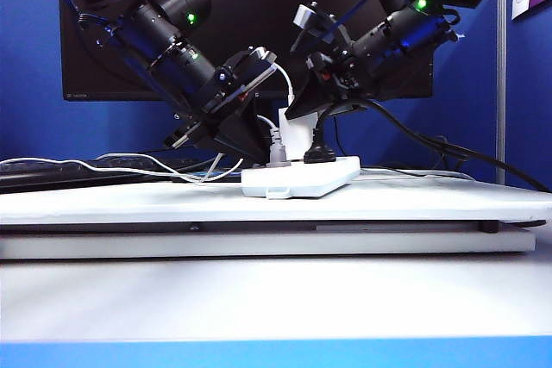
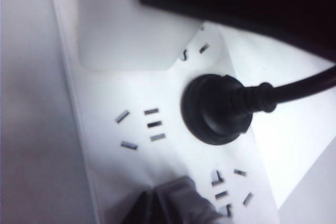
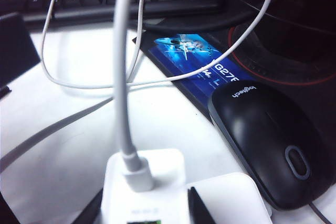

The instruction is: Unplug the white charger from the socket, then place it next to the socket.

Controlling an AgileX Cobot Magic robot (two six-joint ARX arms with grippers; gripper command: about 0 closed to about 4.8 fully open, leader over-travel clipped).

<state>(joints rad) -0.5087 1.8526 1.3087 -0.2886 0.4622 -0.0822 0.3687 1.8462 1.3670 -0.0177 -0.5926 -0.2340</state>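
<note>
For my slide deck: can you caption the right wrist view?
Right claw straddling the white charger, plugged into the socket, beside a black mouse.

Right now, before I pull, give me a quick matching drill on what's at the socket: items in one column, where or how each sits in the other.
1. white charger
2. black plug
3. mouse
4. left gripper

a. plugged in, thick dark cord
b. on the table behind the socket
c. low at the socket's left end
d. between the right gripper's fingers

Pairs: 1-d, 2-a, 3-b, 4-c
</note>
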